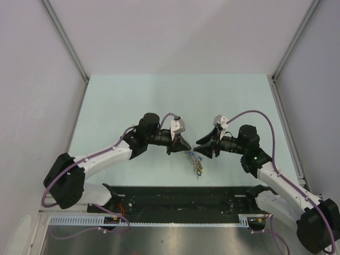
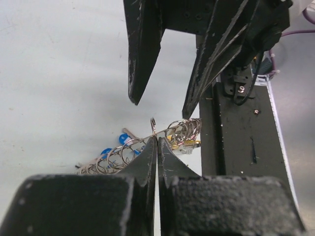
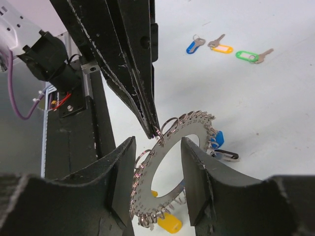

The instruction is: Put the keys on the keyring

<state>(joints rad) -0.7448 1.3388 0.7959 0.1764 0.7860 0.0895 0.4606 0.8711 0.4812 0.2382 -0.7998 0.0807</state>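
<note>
The keyring [image 3: 183, 133] is a flat grey metal ring fringed with small split rings and yellow, blue and black tags. It stands tilted between my right gripper's [image 3: 157, 141] open jaws. It also shows in the top view [image 1: 195, 162] and, edge-on, in the left wrist view [image 2: 186, 129]. My left gripper [image 2: 157, 139] is shut on one small split ring at its upper rim. Its tips show in the right wrist view [image 3: 153, 129]. Three keys lie apart on the table: blue tag [image 3: 192, 46], orange tag [image 3: 222, 48], green tag [image 3: 244, 55]. They are hidden in the top view.
A black rail [image 1: 175, 199] with cables runs along the near table edge, nearer than both grippers. White walls with metal posts [image 1: 66, 40] enclose the pale table [image 1: 175, 101]. The two grippers [image 1: 178, 143] [image 1: 206, 149] face each other tip to tip.
</note>
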